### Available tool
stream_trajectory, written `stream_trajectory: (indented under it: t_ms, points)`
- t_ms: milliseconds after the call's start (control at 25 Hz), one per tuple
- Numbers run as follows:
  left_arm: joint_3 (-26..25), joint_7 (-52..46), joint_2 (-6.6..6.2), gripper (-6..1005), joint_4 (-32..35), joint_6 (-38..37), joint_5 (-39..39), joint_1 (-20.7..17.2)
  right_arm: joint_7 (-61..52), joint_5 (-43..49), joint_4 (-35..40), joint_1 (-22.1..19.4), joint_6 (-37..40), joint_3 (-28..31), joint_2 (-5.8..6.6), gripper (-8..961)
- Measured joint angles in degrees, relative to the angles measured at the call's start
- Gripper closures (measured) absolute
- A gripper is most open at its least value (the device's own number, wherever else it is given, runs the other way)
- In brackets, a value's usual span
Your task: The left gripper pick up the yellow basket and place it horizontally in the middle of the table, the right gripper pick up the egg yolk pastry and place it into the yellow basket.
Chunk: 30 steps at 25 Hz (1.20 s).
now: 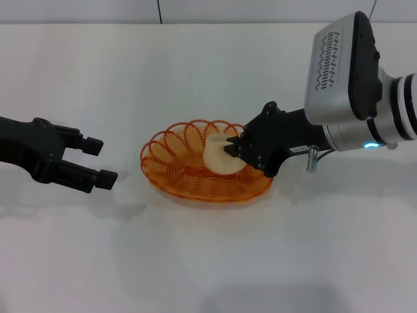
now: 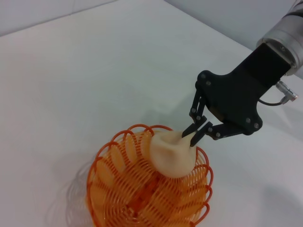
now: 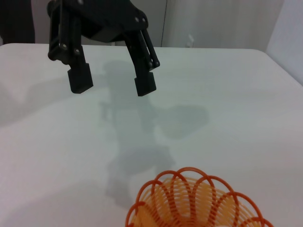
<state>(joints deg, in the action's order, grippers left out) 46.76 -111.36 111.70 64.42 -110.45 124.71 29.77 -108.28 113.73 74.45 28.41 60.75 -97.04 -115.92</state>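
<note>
The yellow basket (image 1: 171,171) lies flat on the white table (image 1: 208,261) near the middle. My right gripper (image 1: 232,149) reaches in from the right and is shut on the edge of the egg yolk pastry (image 1: 215,157), holding it tilted inside the basket near its right rim. The left wrist view shows the same grip (image 2: 196,134), with the pastry (image 2: 173,158) over the basket (image 2: 102,189). My left gripper (image 1: 101,162) is open and empty, to the left of the basket and clear of it. It also shows in the right wrist view (image 3: 112,85), beyond the basket's rim (image 3: 189,198).
The right arm's grey wrist housing (image 1: 342,65) and silver segment with a lit ring stand above the table's right side. The table's far edge (image 1: 195,23) runs along the back.
</note>
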Motion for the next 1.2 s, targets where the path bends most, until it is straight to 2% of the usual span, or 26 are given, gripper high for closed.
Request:
stream_trajectory:
  t_ms: [320, 600, 760, 1000, 1200]
  points:
    - [0.0, 0.3, 0.00, 120, 0.0, 0.3, 0.0, 0.0, 0.1, 0.0, -0.2, 0.3, -0.6, 0.0, 0.06, 855]
    - [-0.1, 0.8, 0.00, 120, 0.0, 0.9, 0.0, -0.2, 0.0, 0.0, 1.1, -0.8, -1.1, 1.9, 0.34, 570]
    - [-0.6, 1.4, -0.02, 120, 0.0, 1.0, 0.0, -0.4, 0.5, -2.9, 2.0, -3.5, 1.1, 6.7, 0.45, 415]
    - [-1.6, 2.2, -0.12, 120, -0.1, 1.0, 0.0, -0.8, 4.3, -6.0, 1.7, -7.9, 9.8, 16.6, 0.58, 218]
    - [-1.6, 2.9, -0.36, 120, -0.1, 1.0, 0.0, -1.4, 6.1, -6.1, 1.2, -9.5, 18.8, 24.5, 0.61, 216]
